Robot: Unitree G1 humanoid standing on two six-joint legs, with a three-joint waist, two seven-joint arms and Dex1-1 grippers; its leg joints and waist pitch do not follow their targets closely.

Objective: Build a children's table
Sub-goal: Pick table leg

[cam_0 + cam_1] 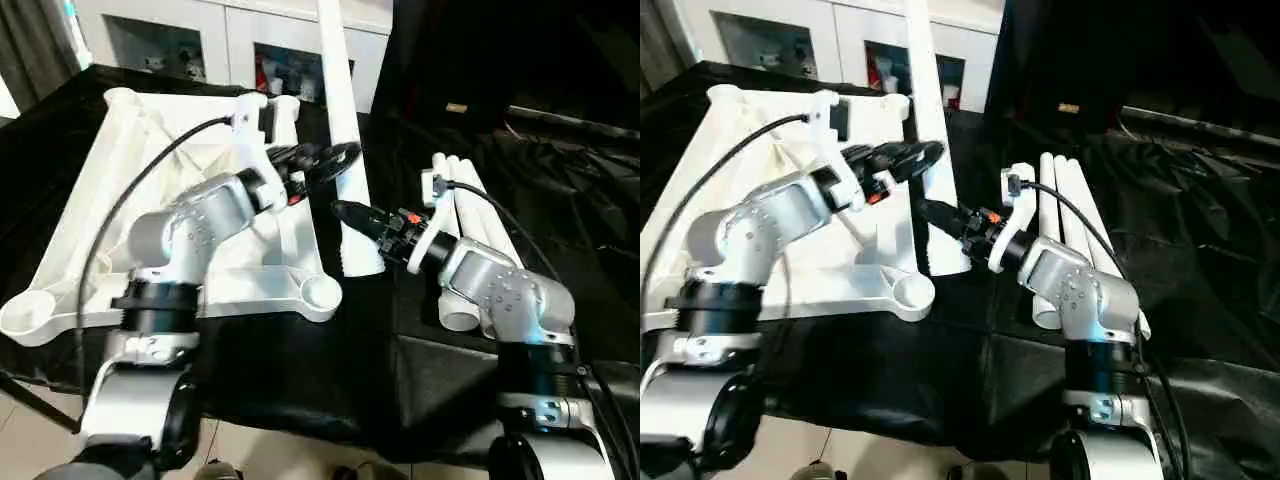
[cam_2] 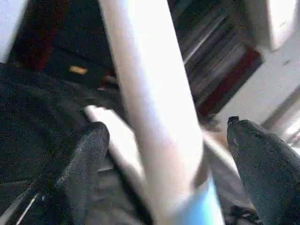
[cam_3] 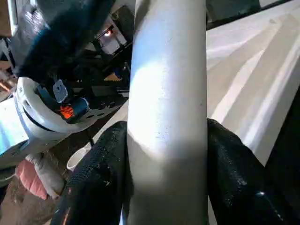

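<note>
The children's table top (image 1: 130, 130) lies upside down on the left, ribs up, with a round corner socket (image 1: 320, 292) at its near right corner. One white leg (image 1: 345, 110) stands nearly upright just right of the top, its collared lower end (image 1: 361, 258) held in the air above the black cloth. Low on this leg, my right gripper (image 1: 345, 210) is shut, its fingers (image 3: 101, 178) pressed against both sides. My left gripper (image 1: 340, 158) is higher up, open around the leg, with gaps between the tube and its fingers (image 2: 86, 159).
More white legs (image 1: 468, 205) lie side by side on the black cloth (image 1: 300, 370) to the right, behind my right arm. A white cabinet (image 1: 230, 40) stands behind the table. Dark draped cloth (image 1: 570, 170) covers the far right. The cloth's front edge drops to the floor.
</note>
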